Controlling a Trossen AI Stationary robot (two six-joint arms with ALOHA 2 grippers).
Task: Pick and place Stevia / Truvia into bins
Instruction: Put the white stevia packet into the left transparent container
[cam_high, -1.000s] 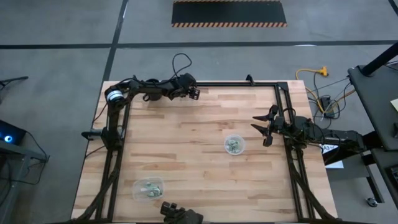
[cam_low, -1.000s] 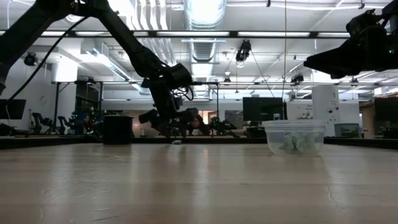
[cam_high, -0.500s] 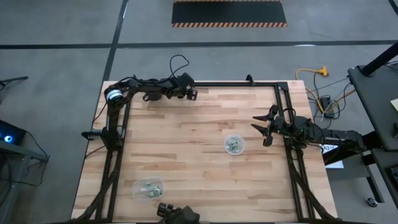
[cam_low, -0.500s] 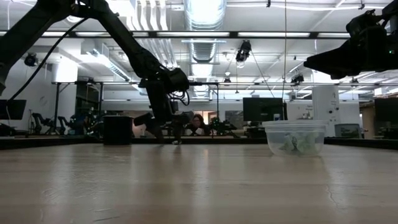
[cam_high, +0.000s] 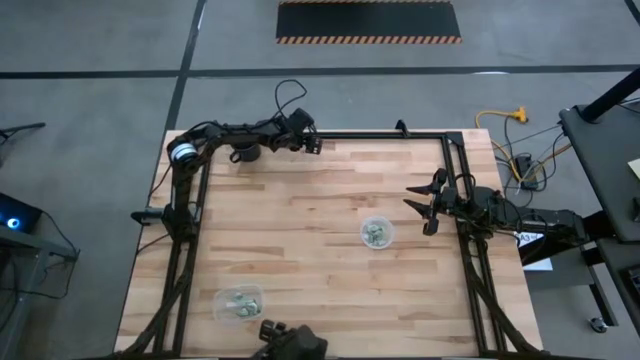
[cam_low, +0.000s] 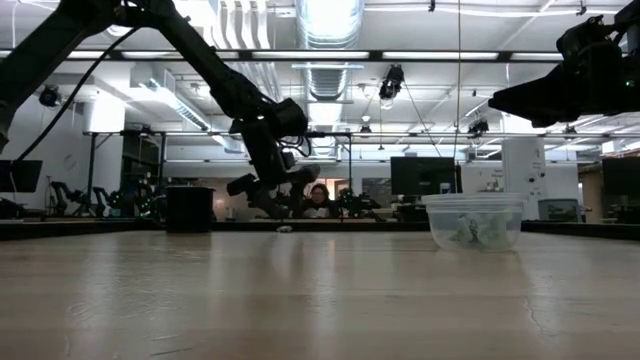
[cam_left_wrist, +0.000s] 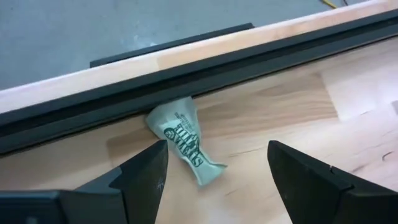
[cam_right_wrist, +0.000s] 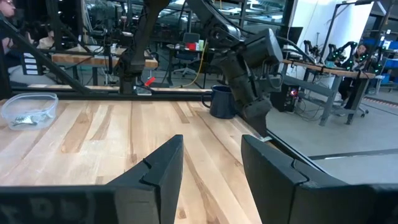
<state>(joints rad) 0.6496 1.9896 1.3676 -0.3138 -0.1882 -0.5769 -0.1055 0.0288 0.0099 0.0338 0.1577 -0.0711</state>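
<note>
Stevia packet (cam_left_wrist: 185, 140) lying crumpled on wooden surface (cam_high: 320, 250) against black rail (cam_left_wrist: 205, 62) at far edge, between left gripper (cam_left_wrist: 214, 171) fingers spread apart. Right gripper (cam_high: 428, 208) fingers apart, empty, near round bin (cam_high: 377, 234).

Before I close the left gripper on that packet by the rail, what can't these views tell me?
- Packet, left wrist view: its far end meets the black rail; whether it is tucked under cannot be told.
- Packet counts in the round cup and the tub, high view: too small.
- Left gripper, high view: too small to show its height above the table.
</note>
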